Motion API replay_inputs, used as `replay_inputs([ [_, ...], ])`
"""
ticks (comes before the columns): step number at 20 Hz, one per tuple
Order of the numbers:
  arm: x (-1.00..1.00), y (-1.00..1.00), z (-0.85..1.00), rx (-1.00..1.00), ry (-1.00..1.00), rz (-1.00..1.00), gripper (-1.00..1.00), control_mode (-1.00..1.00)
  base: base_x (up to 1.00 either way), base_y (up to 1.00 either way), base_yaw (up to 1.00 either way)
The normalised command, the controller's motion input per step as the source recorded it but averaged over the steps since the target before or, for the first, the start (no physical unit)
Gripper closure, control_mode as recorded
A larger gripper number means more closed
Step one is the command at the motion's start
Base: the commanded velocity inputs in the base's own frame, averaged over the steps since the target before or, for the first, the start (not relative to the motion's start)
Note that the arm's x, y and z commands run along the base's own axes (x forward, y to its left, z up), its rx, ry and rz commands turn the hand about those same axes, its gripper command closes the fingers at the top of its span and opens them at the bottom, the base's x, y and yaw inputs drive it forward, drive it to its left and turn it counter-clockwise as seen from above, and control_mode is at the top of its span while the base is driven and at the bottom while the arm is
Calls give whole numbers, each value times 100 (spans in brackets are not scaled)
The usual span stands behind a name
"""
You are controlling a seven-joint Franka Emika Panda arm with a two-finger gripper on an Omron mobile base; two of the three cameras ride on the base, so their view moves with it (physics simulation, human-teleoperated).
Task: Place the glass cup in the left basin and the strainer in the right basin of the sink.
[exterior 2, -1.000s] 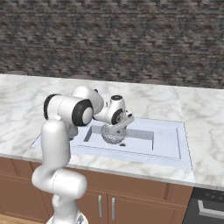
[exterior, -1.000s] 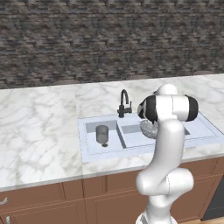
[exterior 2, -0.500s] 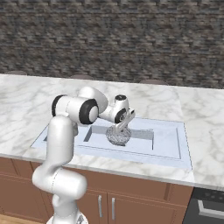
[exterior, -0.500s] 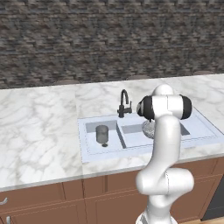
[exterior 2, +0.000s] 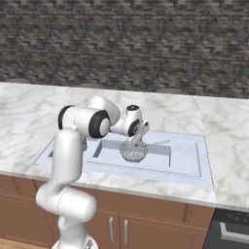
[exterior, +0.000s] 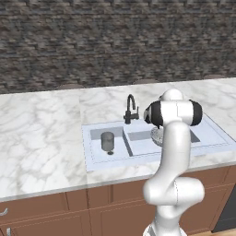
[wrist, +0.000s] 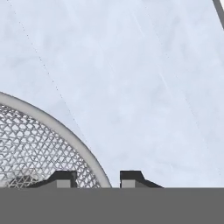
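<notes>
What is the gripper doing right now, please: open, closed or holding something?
Gripper: open, straddling the rim of the round silver-grey wire-mesh strainer, one finger inside the bowl and one outside, down in the wider right basin.

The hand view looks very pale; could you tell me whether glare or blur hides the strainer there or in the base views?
Hand view: even, flat light, no glare; the strainer mesh is sharp. Right base view: soft shadow along the right basin wall. Left base view: the arm covers most of the strainer.
</notes>
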Motion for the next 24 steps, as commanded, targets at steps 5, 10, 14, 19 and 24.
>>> replay_inputs([
  [5, 0, 10, -6, 0, 0, 0, -100, -100, 0, 0, 0],
  [10, 0, 0, 0, 0, 1, 0, -100, -100, 0, 0, 0],
  [14, 2, -6, 31, -5, 16, -6, -100, -100, 0, 0, 0],
  [19, 0, -33, 24, 1, 29, -26, -100, -100, 0, 0, 0],
  [24, -1, -26, 7, 2, 38, -28, -100, -100, 0, 0, 0],
])
